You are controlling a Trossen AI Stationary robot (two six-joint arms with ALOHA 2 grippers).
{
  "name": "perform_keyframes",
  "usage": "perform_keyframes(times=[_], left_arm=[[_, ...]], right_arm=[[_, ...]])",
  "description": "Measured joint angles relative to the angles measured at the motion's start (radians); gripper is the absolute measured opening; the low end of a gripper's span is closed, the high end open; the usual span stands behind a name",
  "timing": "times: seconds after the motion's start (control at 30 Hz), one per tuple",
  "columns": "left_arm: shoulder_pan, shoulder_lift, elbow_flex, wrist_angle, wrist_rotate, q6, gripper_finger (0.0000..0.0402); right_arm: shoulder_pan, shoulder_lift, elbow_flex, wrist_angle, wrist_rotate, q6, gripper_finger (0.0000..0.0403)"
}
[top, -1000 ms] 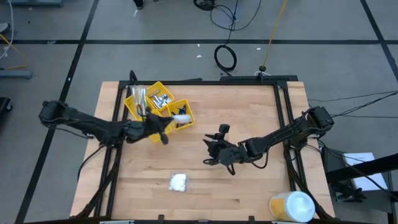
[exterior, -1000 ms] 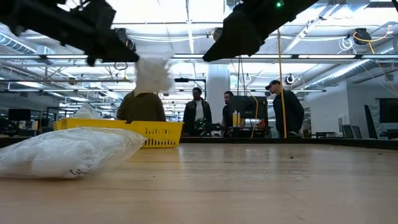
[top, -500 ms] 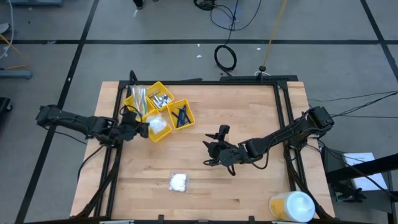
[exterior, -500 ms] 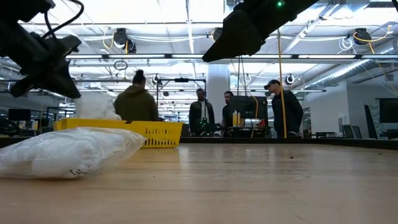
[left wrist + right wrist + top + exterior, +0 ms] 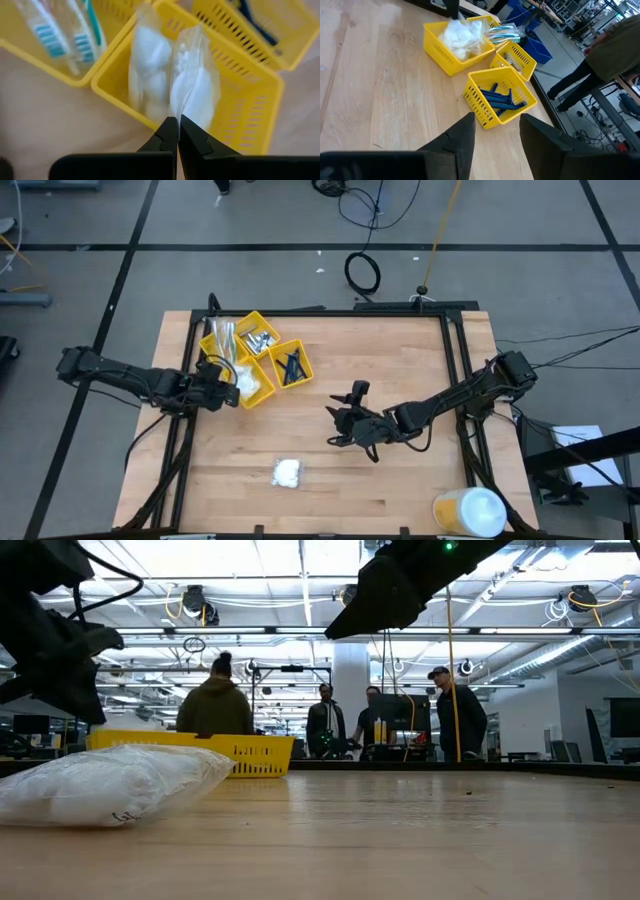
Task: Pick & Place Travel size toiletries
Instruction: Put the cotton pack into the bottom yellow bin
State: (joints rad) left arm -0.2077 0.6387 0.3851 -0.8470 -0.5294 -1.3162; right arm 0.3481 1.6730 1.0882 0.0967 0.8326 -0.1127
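Because one small clear bag of white fluffy lumps point(image 5: 287, 472) lies alone on the pale wooden table point(image 5: 400, 350), the coming pick turns on which arm is closer to it. In the high view it sits near the front edge. The right gripper point(image 5: 345, 427) hovers over the table's middle, and the bag lies toward 8 o'clock from it, fairly near. The left gripper point(image 5: 222, 384) is at the yellow slatted plastic tray point(image 5: 262, 392) in the back left corner, and from there the bag lies toward 5 o'clock, about as far off. Neither arm is clearly nearer.

The bag looks roughly squarish from above; in the low view it lies flat, its longer side running across the picture.

The left gripper's fingers are pressed together, pinching the top edge of a second clear bag of white lumps point(image 5: 192, 82) that hangs into the tray's nearest compartment beside another such bag point(image 5: 150, 75). Slim dark blue sticks point(image 5: 500, 100) fill the next compartment, and striped toothbrushes point(image 5: 65, 37) another. The right gripper's fingers stand apart, holding nothing, so I judge it the freer arm to fetch the lone bag.
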Motion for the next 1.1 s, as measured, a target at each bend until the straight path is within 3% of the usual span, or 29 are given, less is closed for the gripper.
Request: perform_keyframes(times=[0.17,0.4,0.8,0.87,1.1], left_arm=[[0.0,0.036,0.0,0.01,0.006,0.017,0.0008],[0.0,0.037,0.0,0.113,-0.024,0.154,0.0044],[0.0,0.035,0.0,0.142,-0.102,0.282,0.0203],[0.0,0.034,0.0,0.174,-0.121,0.318,0.0224],[0.0,0.028,0.095,0.325,-0.152,0.542,0.0271]], right_arm=[[0.0,0.0,0.0,0.0,0.0,0.0,0.0146],[0.0,0.0,0.0,0.001,0.0,0.0,0.0142],[-0.001,0.0,0.0,0.005,-0.004,0.062,0.0157],[-0.004,0.0,0.0,0.014,-0.07,0.111,0.0157],[-0.026,0.129,0.001,0.216,-0.516,0.175,0.0168]])
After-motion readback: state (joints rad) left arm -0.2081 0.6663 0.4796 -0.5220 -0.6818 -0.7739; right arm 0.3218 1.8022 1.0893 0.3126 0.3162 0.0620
